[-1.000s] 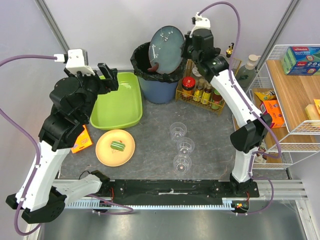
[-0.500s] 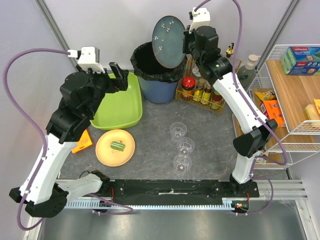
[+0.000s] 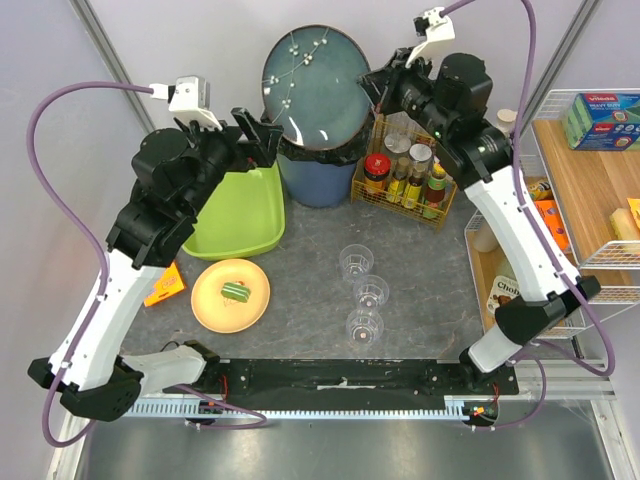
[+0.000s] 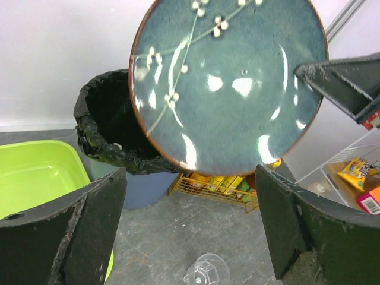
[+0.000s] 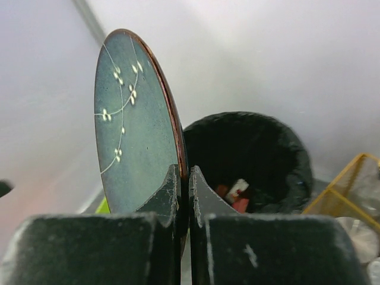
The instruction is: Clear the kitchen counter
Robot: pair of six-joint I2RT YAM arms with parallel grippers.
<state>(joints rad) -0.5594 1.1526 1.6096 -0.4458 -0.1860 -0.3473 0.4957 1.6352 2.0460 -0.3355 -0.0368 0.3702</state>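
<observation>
My right gripper (image 3: pixel 378 88) is shut on the rim of a blue-green plate with white blossoms (image 3: pixel 315 82), holding it on edge in the air above a black-lined blue bin (image 3: pixel 318 170). The plate also shows in the left wrist view (image 4: pixel 228 83) and the right wrist view (image 5: pixel 133 119). My left gripper (image 3: pixel 262 132) is open and empty, raised beside the plate's left edge. On the grey kitchen counter (image 3: pixel 310 270) lie a yellow plate (image 3: pixel 231 294) with a green item and three clear cups (image 3: pixel 362 290).
A lime green tub (image 3: pixel 237 205) sits at the back left. A yellow wire caddy of bottles (image 3: pixel 405 180) stands right of the bin. A white wire rack (image 3: pixel 580 180) with wooden shelves stands at the right. An orange packet (image 3: pixel 163 283) lies by the left arm.
My right gripper has lifted the plate up and out from the bin mouth and turned its face toward the camera. My left gripper has moved right toward the plate.
</observation>
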